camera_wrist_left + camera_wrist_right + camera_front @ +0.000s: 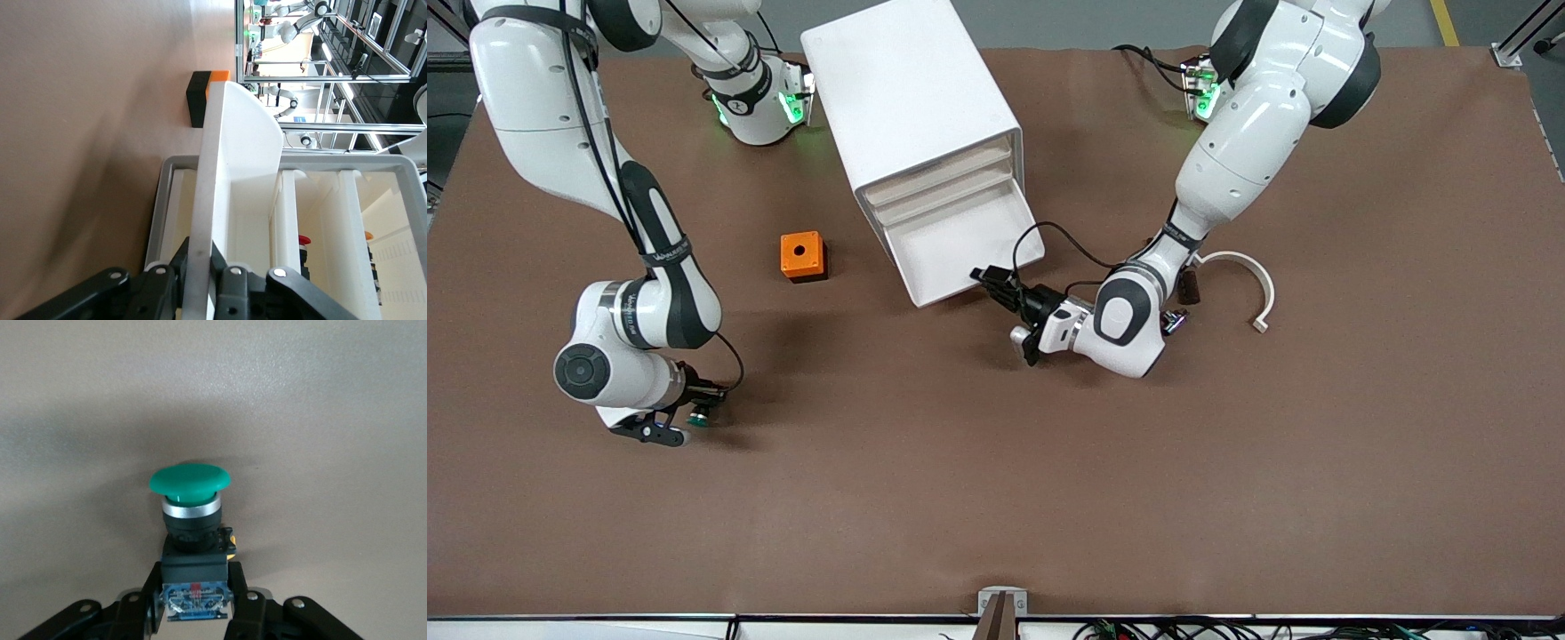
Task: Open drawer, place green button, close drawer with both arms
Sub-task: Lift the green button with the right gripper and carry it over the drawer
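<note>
You have one brown table (996,498) carrying one white cabinet (911,98) with its open front turned toward the front camera and the left arm's end. Its lowest drawer (960,253) is pulled out; its long axis runs along the cabinet's depth.

Two arms are present. The left gripper (996,283) sits at the drawer's front edge, its fingers (230,290) clamped on the front wall.

The right gripper (685,418) is low over the table toward the right arm's end, well apart from the cabinet. Its fingers (150,603) grip the body of the one button (190,520), whose long axis extends straight out from the fingers, green cap leading.

One orange box (802,256) stands beside the cabinet. One white curved part (1249,280) lies near the left arm.
</note>
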`<state>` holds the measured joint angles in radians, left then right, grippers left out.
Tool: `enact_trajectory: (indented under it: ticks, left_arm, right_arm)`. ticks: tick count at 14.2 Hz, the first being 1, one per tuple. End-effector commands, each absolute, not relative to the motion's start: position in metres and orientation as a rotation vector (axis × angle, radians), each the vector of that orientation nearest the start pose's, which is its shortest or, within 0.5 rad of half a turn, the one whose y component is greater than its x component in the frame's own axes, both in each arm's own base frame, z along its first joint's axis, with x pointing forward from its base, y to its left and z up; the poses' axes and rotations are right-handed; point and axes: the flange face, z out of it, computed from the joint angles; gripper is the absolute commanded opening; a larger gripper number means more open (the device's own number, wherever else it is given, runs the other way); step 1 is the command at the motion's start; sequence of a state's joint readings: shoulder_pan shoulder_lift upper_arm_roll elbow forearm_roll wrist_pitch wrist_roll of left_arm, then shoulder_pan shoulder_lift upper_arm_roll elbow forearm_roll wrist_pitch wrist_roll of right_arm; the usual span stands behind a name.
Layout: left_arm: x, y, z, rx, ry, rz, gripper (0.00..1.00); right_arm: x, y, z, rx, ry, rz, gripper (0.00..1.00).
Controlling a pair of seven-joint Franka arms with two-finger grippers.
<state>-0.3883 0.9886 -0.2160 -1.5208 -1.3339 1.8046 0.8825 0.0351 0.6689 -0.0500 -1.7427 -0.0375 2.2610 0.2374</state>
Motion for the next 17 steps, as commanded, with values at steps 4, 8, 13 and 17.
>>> enact_trajectory:
  ticks: [4,8,13,17]
  left_arm:
    - [0.536,-0.409,0.083,1.756,-0.453,-0.389,0.0]
    - [0.538,-0.408,0.085,1.758,-0.448,-0.384,0.5]
    - [0.552,-0.396,0.104,1.824,-0.391,-0.453,1.0]
    - [0.596,-0.348,0.152,2.02,-0.352,-0.512,1.0]
  right_arm:
    - [0.654,0.006,0.266,-3.199,0.321,0.217,0.12]
    - [0.649,0.048,0.356,-3.216,0.375,0.412,0.12]
    - [0.609,0.162,0.416,-3.229,0.744,0.46,0.12]
    - [0.568,0.274,0.422,-3.097,1.078,0.466,0.12]
